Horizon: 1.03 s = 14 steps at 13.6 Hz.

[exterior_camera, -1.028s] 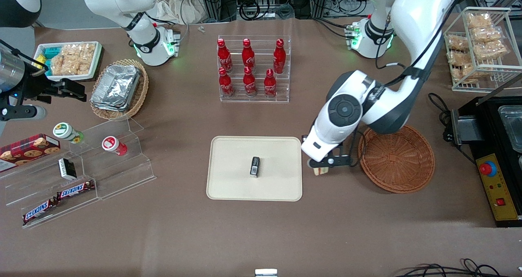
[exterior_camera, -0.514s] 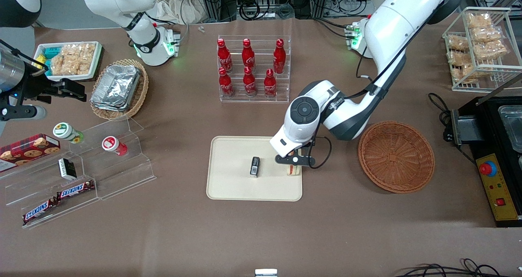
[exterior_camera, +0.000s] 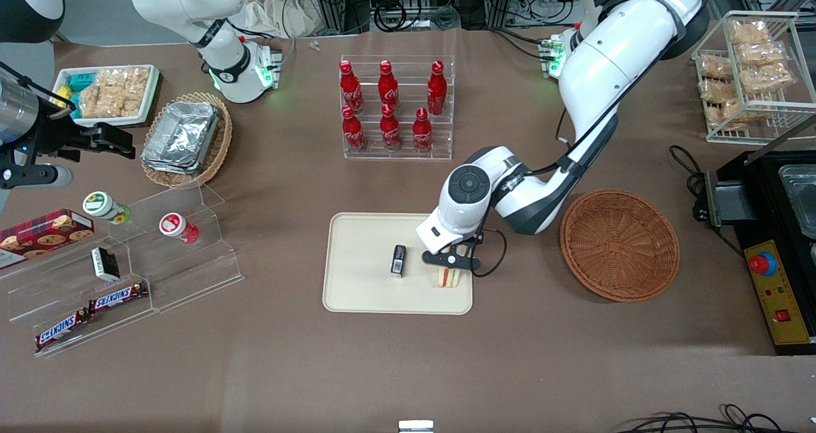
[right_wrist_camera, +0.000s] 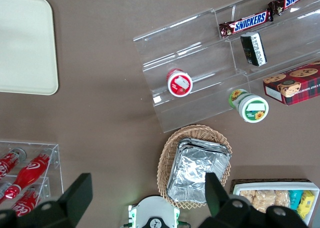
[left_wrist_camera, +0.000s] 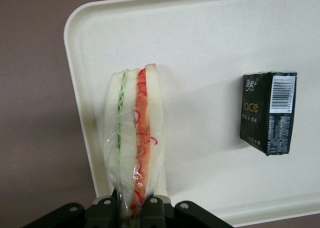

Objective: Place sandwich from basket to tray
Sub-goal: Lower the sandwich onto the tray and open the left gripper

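Cream tray [exterior_camera: 357, 293] lay directly beneath my claw [exterior_camera: 449, 268], which pinched the sandwich [left_wrist_camera: 134, 138] edge-down, long axis pointing away from the claw along the tray's short rim.

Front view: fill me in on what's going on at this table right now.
The left arm's gripper is over the cream tray, its fingers shut on a wrapped sandwich held on edge above the tray's end nearest the round brown basket. That basket sits beside the tray toward the working arm's end of the table, with nothing in it. A small black box lies on the tray beside the sandwich. The sandwich has not been released.
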### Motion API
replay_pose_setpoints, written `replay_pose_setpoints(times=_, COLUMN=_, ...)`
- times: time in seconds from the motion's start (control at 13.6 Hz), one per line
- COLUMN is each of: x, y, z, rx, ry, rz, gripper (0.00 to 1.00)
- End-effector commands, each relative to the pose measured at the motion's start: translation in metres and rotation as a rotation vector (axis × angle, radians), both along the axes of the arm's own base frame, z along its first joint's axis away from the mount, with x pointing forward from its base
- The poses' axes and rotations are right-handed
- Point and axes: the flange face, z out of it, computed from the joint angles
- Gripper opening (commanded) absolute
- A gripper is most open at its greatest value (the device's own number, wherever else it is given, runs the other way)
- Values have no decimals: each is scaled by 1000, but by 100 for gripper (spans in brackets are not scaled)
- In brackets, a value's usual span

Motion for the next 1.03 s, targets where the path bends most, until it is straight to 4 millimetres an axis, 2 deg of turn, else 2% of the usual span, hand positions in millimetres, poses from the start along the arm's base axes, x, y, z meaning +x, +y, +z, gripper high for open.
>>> replay_pose_setpoints(times=0.0, x=12, y=-1, z=8, rx=-13, ry=-40, rz=1, gripper=100)
replay_pose_setpoints(times=0.07, x=17, y=4, z=18, rx=-13, ry=-50, rz=12, gripper=100)
replay_pose_setpoints(times=0.29, x=25, y=29, z=66, rx=46, ry=-56, rz=65, gripper=100)
replay_pose_setpoints(times=0.44, x=18, y=40, z=105, rx=138, ry=-48, rz=87, gripper=100)
replay_pose_setpoints(times=0.59, x=28, y=78, z=147, rx=172, ry=-56, rz=155, gripper=100)
replay_pose_setpoints(times=0.73, x=31, y=116, z=197, rx=119, ry=-6, rz=257, gripper=100)
replay_pose_setpoints(times=0.81, x=33, y=141, z=211, rx=135, ry=8, rz=299, gripper=100)
replay_pose_setpoints(times=0.95, x=27, y=178, z=231, rx=167, ry=-9, rz=355, gripper=100)
